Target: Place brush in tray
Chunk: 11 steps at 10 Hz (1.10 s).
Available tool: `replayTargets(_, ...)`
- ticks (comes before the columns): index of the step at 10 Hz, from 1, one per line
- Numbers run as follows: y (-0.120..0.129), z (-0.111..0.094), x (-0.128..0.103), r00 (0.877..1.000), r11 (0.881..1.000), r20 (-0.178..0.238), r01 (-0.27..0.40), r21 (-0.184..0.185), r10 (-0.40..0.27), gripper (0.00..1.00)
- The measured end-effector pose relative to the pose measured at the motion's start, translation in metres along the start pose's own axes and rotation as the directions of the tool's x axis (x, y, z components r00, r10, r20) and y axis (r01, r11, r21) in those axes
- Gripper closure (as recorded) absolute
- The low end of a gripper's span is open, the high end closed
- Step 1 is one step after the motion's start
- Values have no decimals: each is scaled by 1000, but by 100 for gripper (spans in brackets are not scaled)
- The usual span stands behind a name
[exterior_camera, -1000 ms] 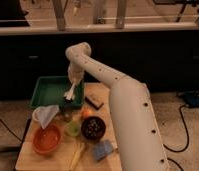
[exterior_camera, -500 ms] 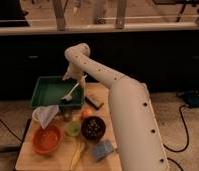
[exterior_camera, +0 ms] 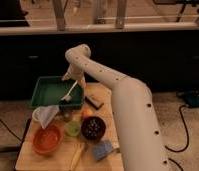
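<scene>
The green tray (exterior_camera: 43, 89) sits at the back left of the wooden table. The slim white brush (exterior_camera: 69, 93) slants over the tray's right side. Its handle points up toward the gripper and its pale head is low near the tray's front right corner. My gripper (exterior_camera: 73, 77) hangs over the tray's right edge, just above the brush's upper end. I cannot tell whether it still touches the brush.
In front of the tray are a crumpled white cloth (exterior_camera: 44, 115), an orange bowl (exterior_camera: 46, 139), a green cup (exterior_camera: 73, 129), a dark bowl (exterior_camera: 93, 127), a yellow utensil (exterior_camera: 77, 154) and a blue sponge (exterior_camera: 103, 149). A dark block (exterior_camera: 94, 102) lies right of the tray.
The brush hung nearly straight down from the gripper. It now slants lower into the tray, head to the lower left. The gripper has stayed at about the same height.
</scene>
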Motion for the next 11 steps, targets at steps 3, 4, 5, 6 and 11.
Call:
replayTargets(3, 0, -3, -4, 1000, 1000, -12, 16, 10, -15, 20)
replayTargets(4, 1, -3, -3, 1000, 1000, -14, 16, 10, -16, 20)
replayTargets(5, 1, -3, -3, 1000, 1000, -13, 16, 11, -16, 20)
replayTargets(6, 0, -3, -3, 1000, 1000, -13, 16, 11, -16, 20)
replayTargets(11, 0, -3, -3, 1000, 1000, -13, 16, 12, -15, 20)
